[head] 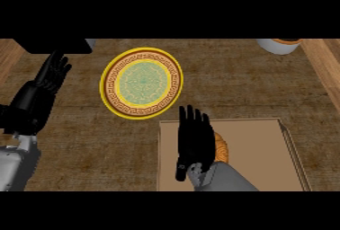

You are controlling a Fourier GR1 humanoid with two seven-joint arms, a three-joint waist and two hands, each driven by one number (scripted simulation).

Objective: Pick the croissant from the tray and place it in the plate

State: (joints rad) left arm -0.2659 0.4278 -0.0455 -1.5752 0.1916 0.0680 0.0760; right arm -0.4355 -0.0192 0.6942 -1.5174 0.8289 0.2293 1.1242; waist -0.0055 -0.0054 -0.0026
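Note:
A brown croissant (pixel 221 147) lies on the flat tan tray (pixel 266 148) at the lower right; only its right side shows. My right hand (pixel 194 140) hovers over its left part with fingers straight and open, pointing up the view. Up and to the left of the tray lies the round plate (pixel 141 83) with a yellow rim, a brown key-pattern band and a green centre; nothing lies on it. My left hand (pixel 51 74) rests open at the left edge, fingers up.
A black box (pixel 56 45) sits at the top left behind my left hand. A white bowl (pixel 279 45) stands at the top right. Wooden borders (pixel 325 67) frame the dark counter on both sides.

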